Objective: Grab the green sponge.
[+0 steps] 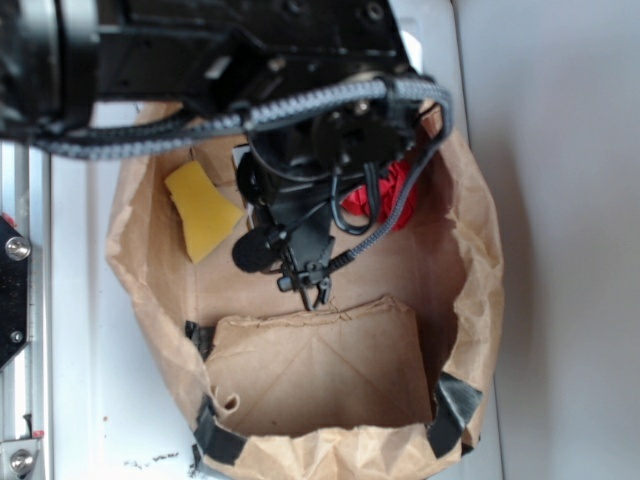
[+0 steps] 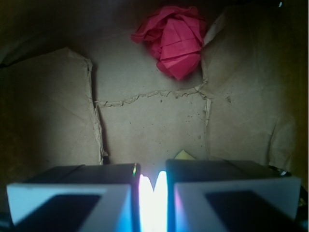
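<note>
- overhead, the green sponge (image 1: 203, 210) is lying flat on the floor of an opened brown paper bag (image 1: 470, 290), near the bag's left wall, showing mostly its yellow foam face; the dark scouring layer is not clearly showing.
- the gripper (image 1: 305, 285) is hanging over the middle of the bag, beside the sponge and apart from it, so nothing is being held.
- a red crumpled ball (image 2: 173, 39) is sitting toward the far side of the bag, partly hidden overhead by the arm and its cable loom (image 1: 330, 100).
- in the wrist view the two fingers (image 2: 72, 193) are sitting close together with only a narrow bright slit between them, gripping nothing.
- a small yellow corner, probably the sponge, is peeking out just above the right finger, suggesting the tool is pointing past the sponge rather than at it.
- judging from this, the fingers are needing to spread and the tool to shift toward the sponge before descending; the bag's raised walls are leaving little room on that side.
</note>
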